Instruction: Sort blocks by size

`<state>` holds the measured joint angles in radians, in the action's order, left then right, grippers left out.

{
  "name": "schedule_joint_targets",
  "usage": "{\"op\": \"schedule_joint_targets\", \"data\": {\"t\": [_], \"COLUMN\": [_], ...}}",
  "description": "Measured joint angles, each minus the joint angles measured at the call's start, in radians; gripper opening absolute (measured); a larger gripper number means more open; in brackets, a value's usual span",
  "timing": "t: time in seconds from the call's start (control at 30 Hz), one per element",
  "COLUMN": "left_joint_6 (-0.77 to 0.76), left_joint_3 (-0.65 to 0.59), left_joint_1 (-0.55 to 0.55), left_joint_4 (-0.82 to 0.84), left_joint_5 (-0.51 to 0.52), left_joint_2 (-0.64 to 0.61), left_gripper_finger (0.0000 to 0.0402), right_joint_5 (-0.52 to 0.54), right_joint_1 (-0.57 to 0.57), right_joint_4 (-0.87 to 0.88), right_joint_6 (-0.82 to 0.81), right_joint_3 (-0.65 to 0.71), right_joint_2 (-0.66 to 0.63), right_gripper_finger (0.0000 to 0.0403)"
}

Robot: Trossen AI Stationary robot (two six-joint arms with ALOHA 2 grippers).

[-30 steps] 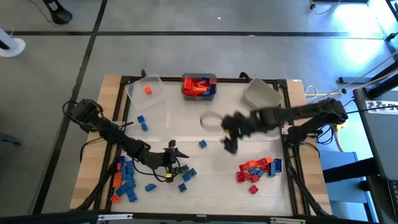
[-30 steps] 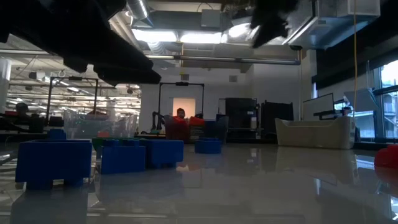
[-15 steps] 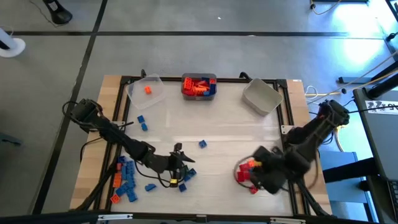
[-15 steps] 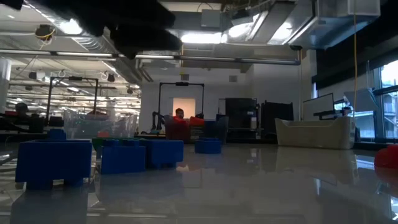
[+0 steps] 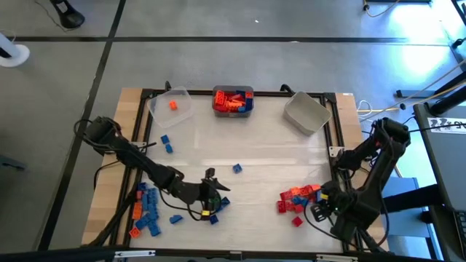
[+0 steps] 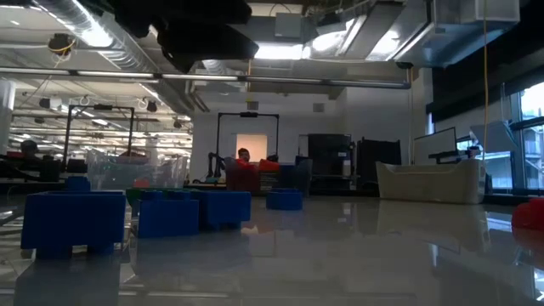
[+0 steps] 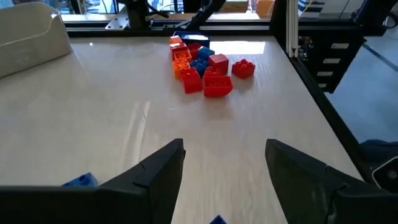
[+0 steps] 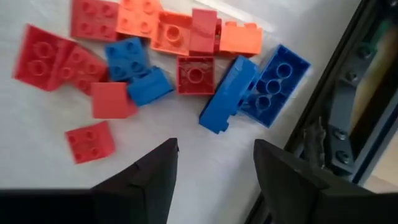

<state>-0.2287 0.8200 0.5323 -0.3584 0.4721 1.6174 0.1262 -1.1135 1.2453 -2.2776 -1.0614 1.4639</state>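
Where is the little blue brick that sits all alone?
In the high view the lone blue block lies near the table's middle, apart from the others, between the left gripper and the red and blue pile on the right.

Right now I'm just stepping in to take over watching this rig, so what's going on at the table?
Two robot arms are sorting toy bricks by size. The right gripper hangs open and empty over the red, orange and blue brick pile near the table's right front edge. The left gripper hovers open, also empty, by the blue brick pile at the left front. At the back, the middle bin holds orange and red bricks, the clear bin one orange brick, and the grey bin looks empty.
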Motion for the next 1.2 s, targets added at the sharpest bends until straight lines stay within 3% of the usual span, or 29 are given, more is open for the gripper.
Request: {"op": "schedule_joint_targets", "data": {"t": [0.5,1.2], "left_joint_6": [0.047,0.053], "left_joint_3": [0.091,0.093], "left_joint_1": [-0.020,-0.018], "left_joint_4": [-0.001,0.003], "left_joint_5": [-0.002,-0.002], "left_joint_2": [0.126,0.127], "left_gripper_finger": [0.0214,0.0214], "right_joint_5": [0.015,0.012], "right_joint_1": [-0.005,-0.005], "right_joint_4": [-0.201,-0.336], "right_joint_6": [-0.064,-0.074], "right_joint_3": [0.176,0.299], "right_joint_2": [0.000,0.000], "right_gripper_finger": [0.0209,0.0209]}}
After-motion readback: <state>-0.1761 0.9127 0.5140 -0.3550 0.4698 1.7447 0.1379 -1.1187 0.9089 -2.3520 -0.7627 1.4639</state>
